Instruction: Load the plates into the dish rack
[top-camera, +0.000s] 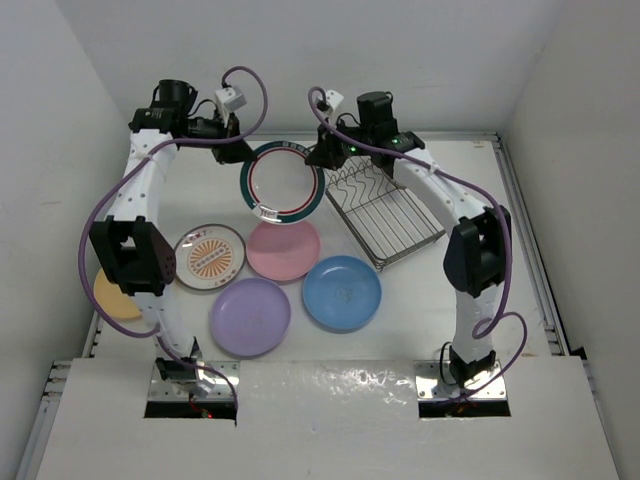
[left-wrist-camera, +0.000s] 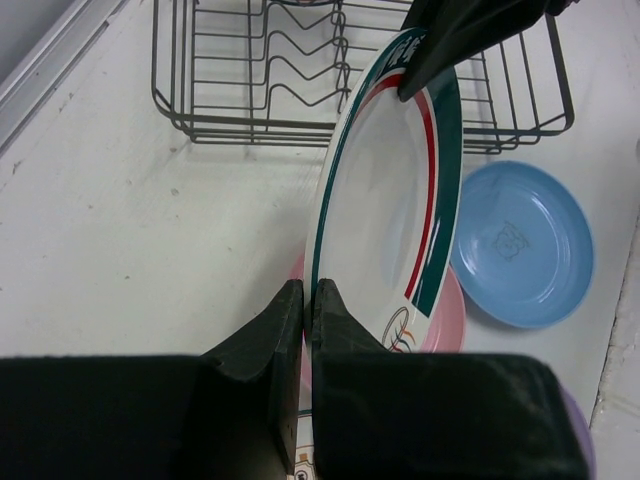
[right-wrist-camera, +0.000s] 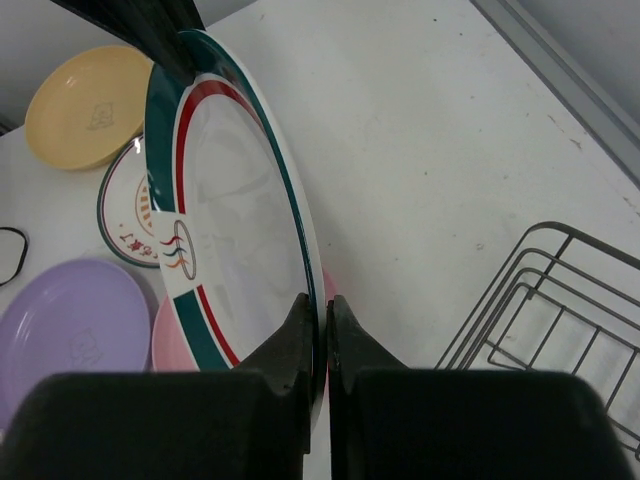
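The green-rimmed white plate (top-camera: 283, 180) is held up on edge above the table, between the two arms. My left gripper (top-camera: 244, 152) is shut on its left rim; in the left wrist view the gripper (left-wrist-camera: 308, 290) pinches the rim of the plate (left-wrist-camera: 385, 190). My right gripper (top-camera: 322, 157) is shut on the opposite rim, as the right wrist view shows (right-wrist-camera: 322, 300). The dish rack (top-camera: 390, 210) stands just right of the plate and holds nothing. On the table lie the pink (top-camera: 283, 250), blue (top-camera: 342, 292), purple (top-camera: 250, 316), orange sunburst (top-camera: 210, 256) and yellow (top-camera: 115, 295) plates.
The held plate hangs over the pink plate (left-wrist-camera: 445, 320). The rack's left wall (left-wrist-camera: 250, 125) faces the plate's right edge. A raised rail (top-camera: 525, 250) runs along the table's right side, and walls close in at the back and sides.
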